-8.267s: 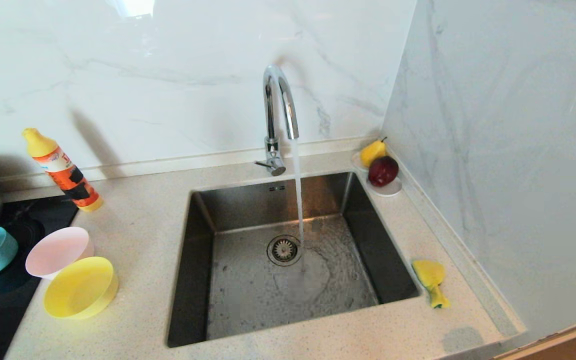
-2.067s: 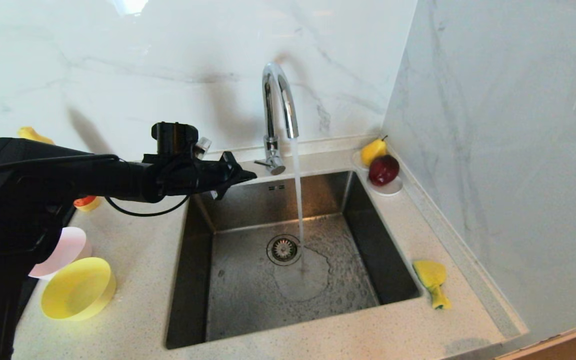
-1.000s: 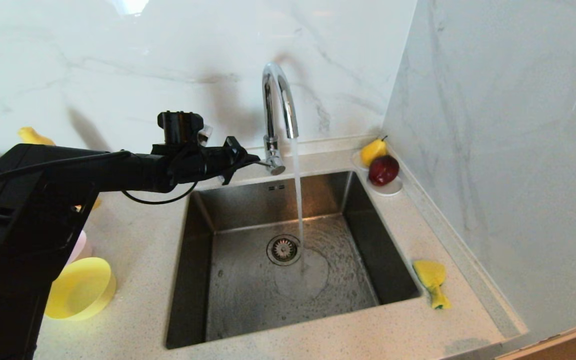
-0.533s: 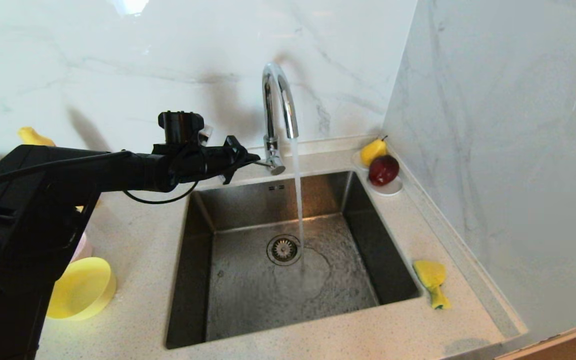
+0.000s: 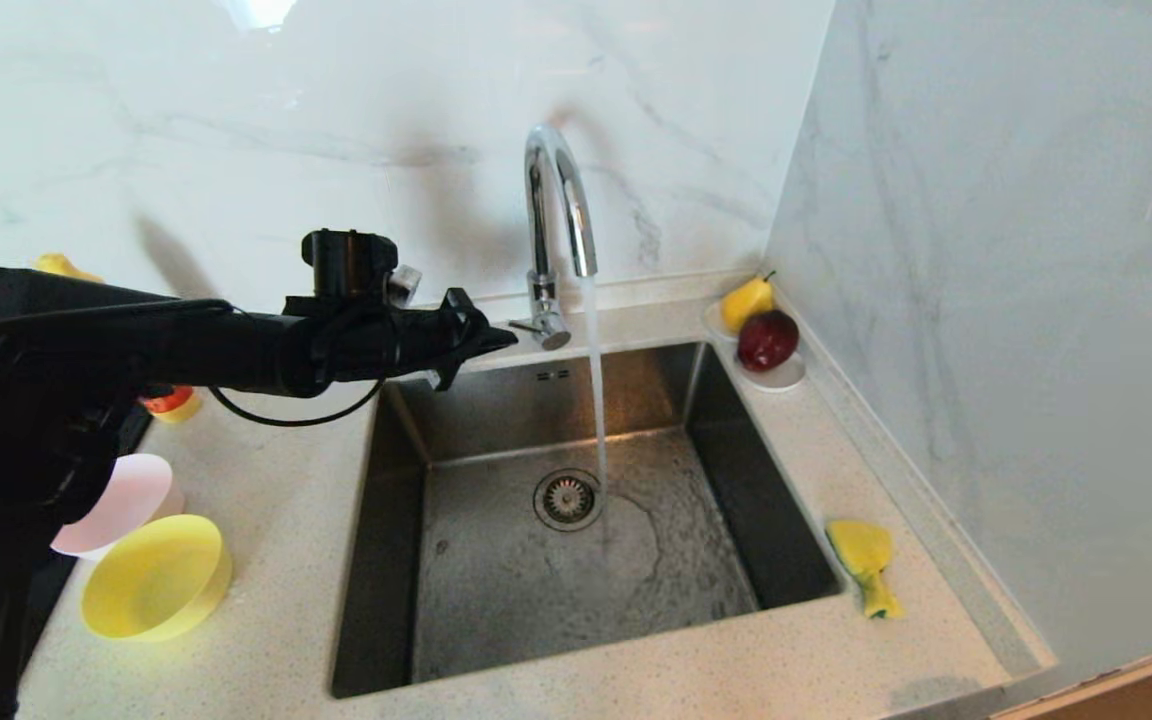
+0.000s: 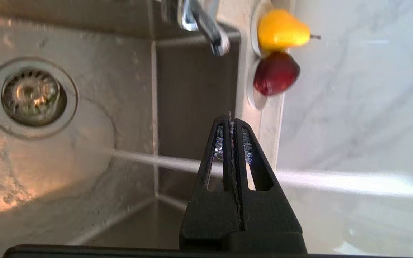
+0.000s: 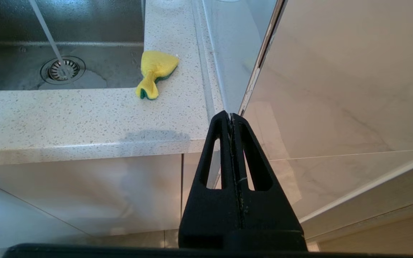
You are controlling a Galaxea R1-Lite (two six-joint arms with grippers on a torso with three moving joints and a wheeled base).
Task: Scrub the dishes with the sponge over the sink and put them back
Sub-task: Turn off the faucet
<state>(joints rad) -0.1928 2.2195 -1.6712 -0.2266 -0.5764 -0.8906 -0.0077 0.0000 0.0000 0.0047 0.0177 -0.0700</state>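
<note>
My left gripper [image 5: 506, 345] is shut and empty, held level above the sink's [image 5: 388, 540] back left corner, a short way left of the tap's lever [image 5: 542, 330]. In the left wrist view its fingertips [image 6: 231, 117] point across the basin [image 6: 192, 82] towards the fruit. Water runs from the tap [image 5: 558, 195] into the sink. A yellow bowl [image 5: 156, 578] and a pink bowl [image 5: 121, 500] stand on the counter at the left, the pink one partly behind my arm. The blue bowl is hidden. The sponge [image 5: 863, 565] [image 7: 156, 70] lies right of the sink. My right gripper [image 7: 231, 116] hangs shut in front of the counter's front edge.
A white saucer [image 5: 781, 378] with a yellow pear [image 5: 746, 303] and a dark red apple [image 5: 766, 340] sits at the sink's back right corner. A detergent bottle [image 5: 171, 402] stands behind my left arm. Marble walls close the back and the right side.
The left gripper has dropped a little and drawn back from the tap's lever. More of the pink bowl shows beside the arm. The water still runs.
</note>
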